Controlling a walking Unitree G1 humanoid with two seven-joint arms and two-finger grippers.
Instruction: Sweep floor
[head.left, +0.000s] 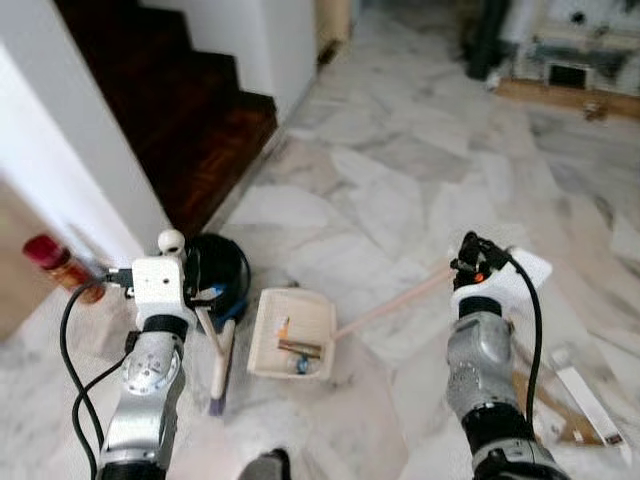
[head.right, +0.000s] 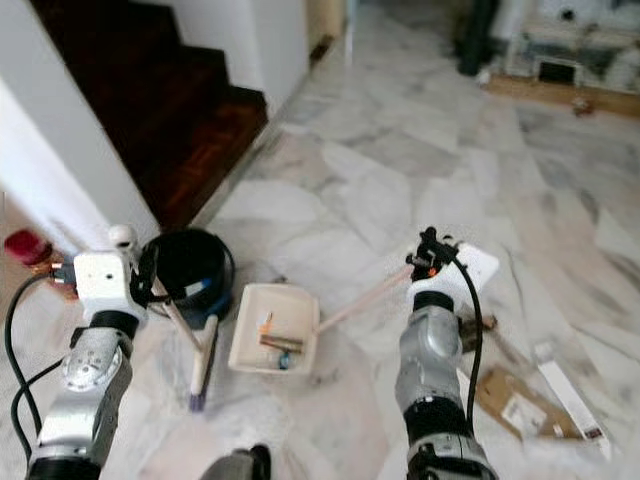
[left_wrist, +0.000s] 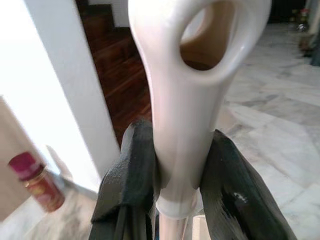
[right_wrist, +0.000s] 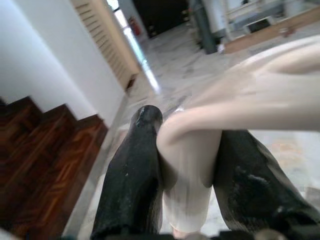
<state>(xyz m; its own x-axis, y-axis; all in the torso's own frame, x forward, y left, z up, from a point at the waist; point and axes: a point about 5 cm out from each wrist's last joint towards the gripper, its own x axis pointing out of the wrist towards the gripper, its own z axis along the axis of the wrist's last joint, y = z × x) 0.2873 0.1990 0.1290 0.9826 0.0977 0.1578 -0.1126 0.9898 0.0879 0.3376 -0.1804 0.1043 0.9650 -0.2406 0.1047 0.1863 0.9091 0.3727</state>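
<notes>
My left gripper (left_wrist: 182, 165) is shut on the white broom handle (left_wrist: 192, 100), just below its looped end. The broom (head.left: 215, 345) slants down in front of me, and its purple bristles (head.left: 217, 403) rest on the marble floor. My right gripper (right_wrist: 187, 165) is shut on the dustpan's long cream handle (head.left: 395, 303). The cream dustpan (head.left: 292, 335) lies flat on the floor between my arms, just right of the bristles. It holds a few small scraps (head.left: 298, 352), one orange, one brown and one bluish.
A black bucket (head.left: 218, 272) stands by the white wall corner, behind the broom. A red bottle (head.left: 58, 264) is at the left. Dark wooden stairs (head.left: 190, 110) rise at the back left. Cardboard scraps (head.right: 520, 405) and a white strip (head.right: 570, 395) lie at the right.
</notes>
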